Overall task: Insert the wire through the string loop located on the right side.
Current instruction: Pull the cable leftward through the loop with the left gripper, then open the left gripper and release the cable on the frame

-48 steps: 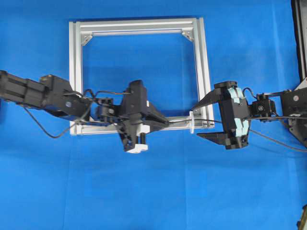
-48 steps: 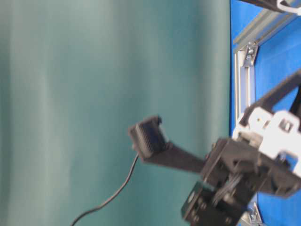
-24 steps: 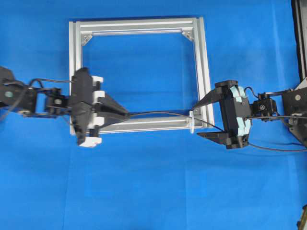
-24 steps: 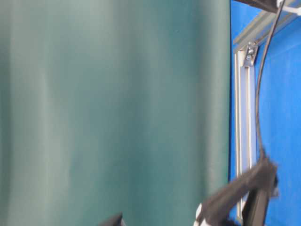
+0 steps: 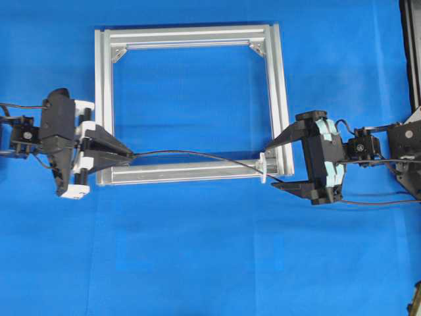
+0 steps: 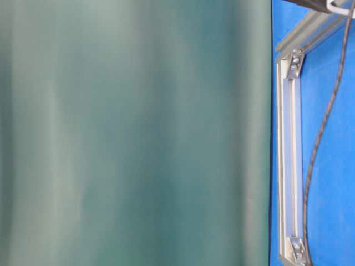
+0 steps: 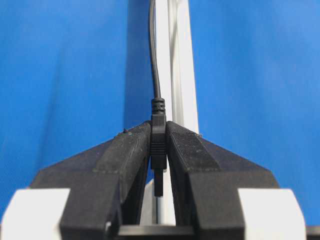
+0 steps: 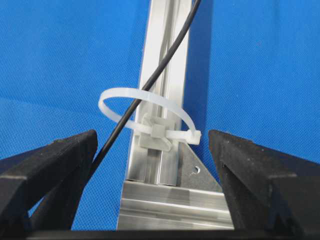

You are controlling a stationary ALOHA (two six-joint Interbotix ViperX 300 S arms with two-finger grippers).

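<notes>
Blue cloth [image 5: 210,263] covers the table under my two arms. My left gripper [image 5: 125,157] sits at the left end of the silver frame [image 5: 105,79], its jaws pinched tight on the plug end of the wire [image 5: 197,155]; in my left wrist view the ribbed plug [image 7: 158,145] stands clamped between both fingers. From there the wire runs rightward along the frame's near rail and passes through the string loop [image 8: 145,112], a white tie standing up at the right corner. My right gripper [image 5: 279,163] stands wide open around that corner, one finger on each side of the loop, touching nothing.
</notes>
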